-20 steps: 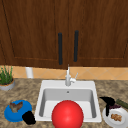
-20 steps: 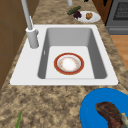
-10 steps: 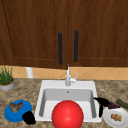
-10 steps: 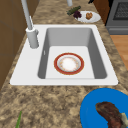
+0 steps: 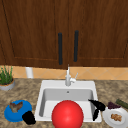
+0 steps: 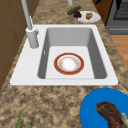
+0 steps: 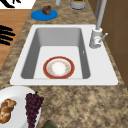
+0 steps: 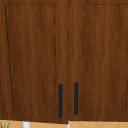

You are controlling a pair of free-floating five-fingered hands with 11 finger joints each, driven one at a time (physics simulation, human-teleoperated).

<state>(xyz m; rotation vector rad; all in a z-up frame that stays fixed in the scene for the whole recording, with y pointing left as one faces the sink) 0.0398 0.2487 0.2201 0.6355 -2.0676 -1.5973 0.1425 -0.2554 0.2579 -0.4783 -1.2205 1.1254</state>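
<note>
Red glossy ball at bottom centre of front view for you, lower edge cut off; side views show red-rimmed ring with pale centre [image 6: 68,63] flat on white sink [image 5: 40,100] floor. Right hand [image 5: 98,106] at sink's right rim, fingers spread, relaxed, holding nothing. Left hand [image 5: 28,117] beside blue plate [image 5: 10,113]: dark lump, finger state unreadable. Right side view: black fingers [image 7: 6,35] at left edge, cut off.
</note>
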